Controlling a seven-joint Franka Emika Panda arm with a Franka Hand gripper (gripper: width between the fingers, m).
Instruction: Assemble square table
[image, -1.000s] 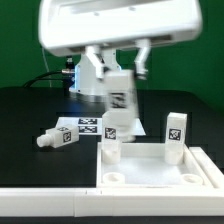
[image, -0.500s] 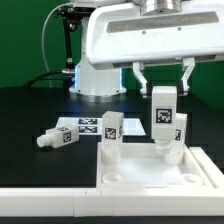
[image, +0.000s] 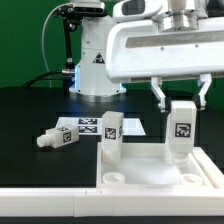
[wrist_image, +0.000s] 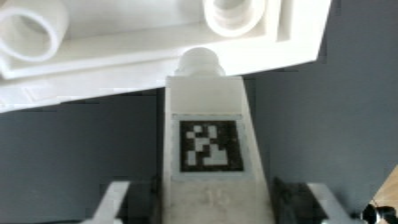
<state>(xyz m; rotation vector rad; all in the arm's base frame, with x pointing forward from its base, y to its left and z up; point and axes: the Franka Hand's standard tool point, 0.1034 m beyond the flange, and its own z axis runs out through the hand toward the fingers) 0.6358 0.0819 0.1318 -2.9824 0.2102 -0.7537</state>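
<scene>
The gripper jaws clamp the top of a white tagged leg, upright. Its foot sits at, perhaps touching, the square tabletop corner. At 9 o'clock a second leg stands on the top; farther on, a third leg lies beside the marker board.

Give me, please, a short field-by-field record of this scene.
end effector: shut on held leg
held leg: upright, over near corner of tabletop, exterior view's right; seating unclear
standing leg: upright at far corner, exterior view's left
lying leg: on its side, beside marker board, off the tabletop
</scene>
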